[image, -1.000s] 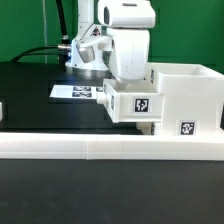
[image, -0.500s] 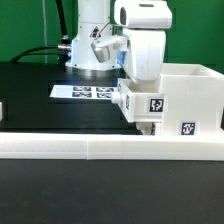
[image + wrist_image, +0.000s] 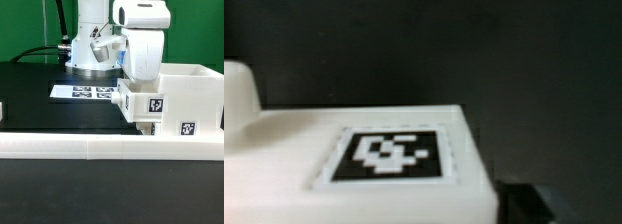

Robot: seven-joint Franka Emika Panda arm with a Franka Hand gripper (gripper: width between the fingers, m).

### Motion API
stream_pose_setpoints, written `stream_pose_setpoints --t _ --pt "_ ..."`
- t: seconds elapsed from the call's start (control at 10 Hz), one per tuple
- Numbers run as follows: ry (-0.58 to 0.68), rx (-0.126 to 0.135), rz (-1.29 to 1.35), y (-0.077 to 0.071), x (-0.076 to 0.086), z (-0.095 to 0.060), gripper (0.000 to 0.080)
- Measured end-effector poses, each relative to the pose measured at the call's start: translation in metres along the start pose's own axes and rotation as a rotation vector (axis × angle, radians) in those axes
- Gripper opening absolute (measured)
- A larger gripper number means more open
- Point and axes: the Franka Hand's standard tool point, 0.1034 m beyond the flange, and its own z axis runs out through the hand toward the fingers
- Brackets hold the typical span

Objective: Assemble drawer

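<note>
Drawer housing (image 3: 188,100) is sitting at your 3 o'clock in the exterior view, with a small drawer sticking partly out of its side at about 9 o'clock from it. You are looking at the arm's tool (image 3: 140,82) hanging right over that drawer; whether its fingers are wide or closed, you cannot tell. The marker board (image 3: 85,92) is lying on the black tabletop (image 3: 40,100) beyond the long white rail (image 3: 110,148).

Long low white rail (image 3: 100,148) across the black table (image 3: 30,90), marker board (image 3: 85,93) behind.
</note>
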Motion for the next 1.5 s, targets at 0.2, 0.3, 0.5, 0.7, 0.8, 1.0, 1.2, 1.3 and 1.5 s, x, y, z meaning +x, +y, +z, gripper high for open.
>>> stream_pose_setpoints --t 0.2,0.3,0.5,0.7,0.8,1.0,1.2,1.3,1.5 --pt "-0.003 -0.003 0.005 -0.003 -0.001 -0.004 0.0612" --pt "-0.008 0.001 0.015 -0.003 0.000 -0.009 0.0638" --pt "-0.031 0.021 0.023 0.002 -0.003 -0.030 0.0646" --pt "-0.042 0.022 0.024 0.008 -0.015 -0.039 0.0649" --pt "-0.044 0.026 0.007 0.009 -0.028 -0.037 0.0649" --pt "-0.028 0.030 -0.012 0.011 -0.055 -0.027 0.0649" --pt "-0.002 0.032 -0.029 0.011 -0.052 -0.026 0.0649" --pt "0.048 0.037 -0.013 0.010 -0.061 -0.023 0.0649" --pt "0.123 0.063 -0.068 0.023 -0.068 -0.016 0.0649"
